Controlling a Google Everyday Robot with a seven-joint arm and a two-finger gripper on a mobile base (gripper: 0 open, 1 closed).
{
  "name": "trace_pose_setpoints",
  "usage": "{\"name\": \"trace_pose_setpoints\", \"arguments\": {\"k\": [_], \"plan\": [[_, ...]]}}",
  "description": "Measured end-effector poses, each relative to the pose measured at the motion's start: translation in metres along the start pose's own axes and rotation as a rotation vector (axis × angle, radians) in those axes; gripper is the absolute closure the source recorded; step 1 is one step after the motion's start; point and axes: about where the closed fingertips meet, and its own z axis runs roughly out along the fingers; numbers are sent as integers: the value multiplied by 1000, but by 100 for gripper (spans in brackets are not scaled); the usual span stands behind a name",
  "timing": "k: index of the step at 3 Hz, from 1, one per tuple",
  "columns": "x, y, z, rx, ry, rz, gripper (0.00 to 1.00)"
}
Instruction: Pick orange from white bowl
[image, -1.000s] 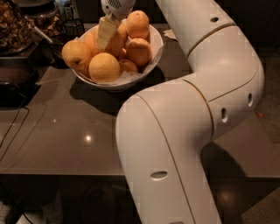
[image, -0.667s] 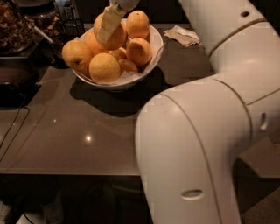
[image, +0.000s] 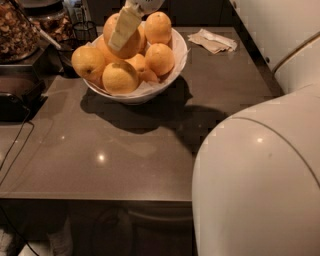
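Note:
The white bowl (image: 172, 75) stands at the back of the dark counter, piled with several oranges. The orange (image: 135, 44), the biggest and deep-coloured, is on top of the pile at the back left. My gripper (image: 124, 31) comes down from the top edge onto it. One pale finger (image: 125, 27) lies across the orange's front and the other is hidden behind it. The gripper looks shut on the orange. A paler yellowish orange (image: 119, 77) sits at the bowl's front.
My white arm (image: 260, 180) fills the lower right and right edge. A crumpled napkin (image: 212, 40) lies behind the bowl to the right. Dark trays and food containers (image: 15, 60) stand at the left, with a cable (image: 15, 145). The counter's front edge (image: 100, 199) runs across.
The gripper has stayed on the top orange and risen slightly. The arm's elbow has swung right and down, so more of the counter in front of the bowl shows.

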Motion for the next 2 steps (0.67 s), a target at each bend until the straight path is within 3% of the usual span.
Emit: {"name": "trace_pose_setpoints", "arguments": {"k": [2], "plan": [[2, 26, -37, 41, -80, 47, 100]]}}
